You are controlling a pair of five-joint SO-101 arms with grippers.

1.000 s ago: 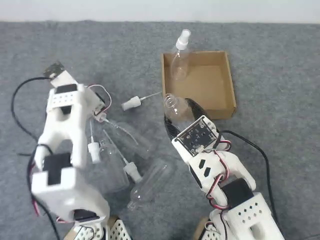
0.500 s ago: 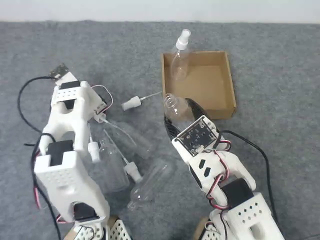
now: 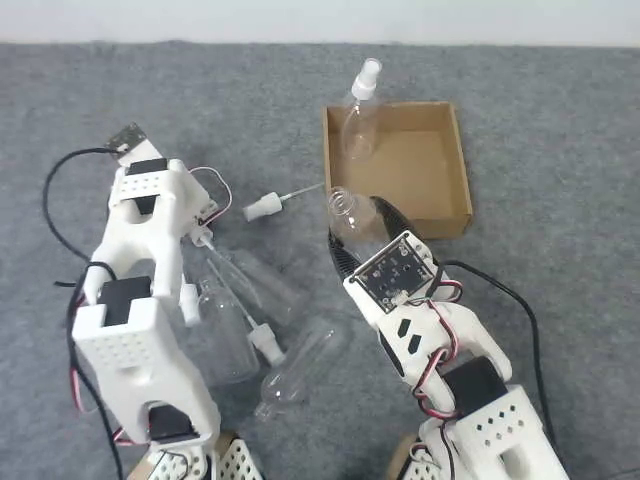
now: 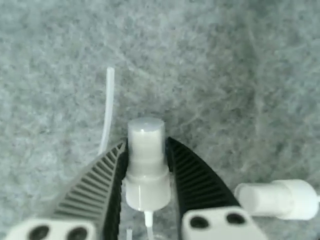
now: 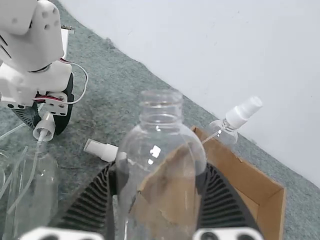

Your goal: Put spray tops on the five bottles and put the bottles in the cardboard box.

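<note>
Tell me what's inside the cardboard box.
One clear bottle with a white spray top lies in the cardboard box, its top over the far rim. The rest shows bare cardboard; the uncapped bottle in the right tool covers the near corner.

Cut off at frame edge: lower body of clear bottle point(image 5: 160, 150) in right wrist view; in left wrist view, dip tube of gripped spray top point(image 4: 146, 155) and far end of second spray top point(image 4: 275, 199).
</note>
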